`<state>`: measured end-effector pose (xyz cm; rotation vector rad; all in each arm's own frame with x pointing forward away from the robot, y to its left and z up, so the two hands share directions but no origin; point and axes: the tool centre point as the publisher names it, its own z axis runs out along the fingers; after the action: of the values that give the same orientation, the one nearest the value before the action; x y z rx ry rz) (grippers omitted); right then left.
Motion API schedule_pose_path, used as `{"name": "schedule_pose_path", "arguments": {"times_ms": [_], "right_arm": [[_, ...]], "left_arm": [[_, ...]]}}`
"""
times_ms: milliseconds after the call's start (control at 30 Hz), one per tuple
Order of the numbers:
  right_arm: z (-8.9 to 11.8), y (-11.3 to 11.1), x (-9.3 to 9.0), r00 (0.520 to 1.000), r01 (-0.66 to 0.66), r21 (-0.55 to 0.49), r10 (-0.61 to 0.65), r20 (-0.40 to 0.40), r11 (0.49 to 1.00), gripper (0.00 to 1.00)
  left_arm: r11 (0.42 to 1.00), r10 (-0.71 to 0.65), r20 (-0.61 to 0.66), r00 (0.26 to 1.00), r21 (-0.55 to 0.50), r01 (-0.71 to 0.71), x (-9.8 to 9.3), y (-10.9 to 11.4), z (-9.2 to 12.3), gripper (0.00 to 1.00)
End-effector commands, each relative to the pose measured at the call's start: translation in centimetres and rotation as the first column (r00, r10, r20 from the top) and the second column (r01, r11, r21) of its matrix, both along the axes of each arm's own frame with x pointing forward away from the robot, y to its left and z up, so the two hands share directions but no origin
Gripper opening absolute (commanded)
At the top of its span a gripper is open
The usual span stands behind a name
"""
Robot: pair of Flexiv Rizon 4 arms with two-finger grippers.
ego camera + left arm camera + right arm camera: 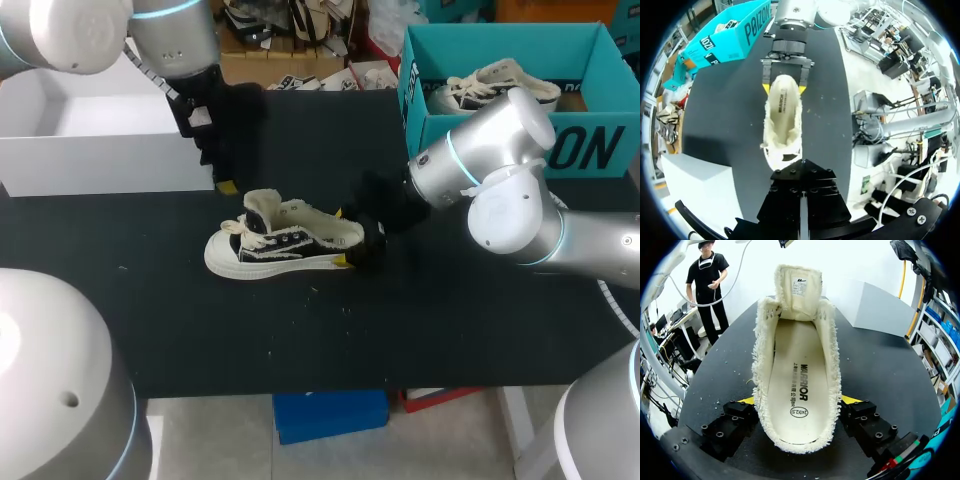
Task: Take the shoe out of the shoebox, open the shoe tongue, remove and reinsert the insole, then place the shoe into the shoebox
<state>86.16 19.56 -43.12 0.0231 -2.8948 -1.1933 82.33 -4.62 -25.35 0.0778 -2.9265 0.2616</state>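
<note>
A black and cream sneaker (285, 243) lies on the black table (400, 330), its toe to the left. Its tongue (799, 290) stands pulled up and the printed cream insole (797, 385) lies inside. My right gripper (342, 238) is at the heel, with one yellow-tipped finger (746, 401) pressed against each side, so it is shut on the shoe. My left gripper (226, 183) hangs just behind the toe end with its fingers (802, 172) together and nothing between them. The teal shoebox (480, 140) stands at the back right.
A second sneaker (490, 85) lies inside the teal shoebox (730, 37). A white open box (90, 150) stands at the back left. Bare black table stretches in front of the sneaker.
</note>
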Motion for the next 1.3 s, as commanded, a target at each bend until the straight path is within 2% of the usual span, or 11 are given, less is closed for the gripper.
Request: {"name": "schedule_pose_path", "arguments": {"times_ms": [33,233,267,300,1300], "right_arm": [[0.05,-0.03,-0.03,1.000,0.001,-0.002,-0.001,-0.001,1.000,0.00],[0.05,-0.03,-0.03,1.000,0.001,-0.002,-0.001,-0.001,1.000,0.00],[0.05,-0.03,-0.03,1.000,0.001,-0.002,-0.001,-0.001,1.000,0.00],[0.05,-0.03,-0.03,1.000,0.001,-0.002,-0.001,-0.001,1.000,0.00],[0.05,-0.03,-0.03,1.000,0.001,-0.002,-0.001,-0.001,1.000,0.00]], "left_arm": [[1.000,0.001,0.001,1.000,0.006,-0.001,-0.04,-0.53,-0.50,0.00],[1.000,0.007,0.009,1.000,0.010,-0.007,0.40,-1.36,-0.51,0.00],[1.000,0.007,0.009,1.000,0.010,-0.007,0.40,-1.36,-0.51,0.31],[1.000,0.007,0.009,1.000,0.010,-0.007,0.40,-1.36,-0.51,1.00],[1.000,0.007,0.009,1.000,0.010,-0.007,0.40,-1.36,-0.51,1.00]]}}
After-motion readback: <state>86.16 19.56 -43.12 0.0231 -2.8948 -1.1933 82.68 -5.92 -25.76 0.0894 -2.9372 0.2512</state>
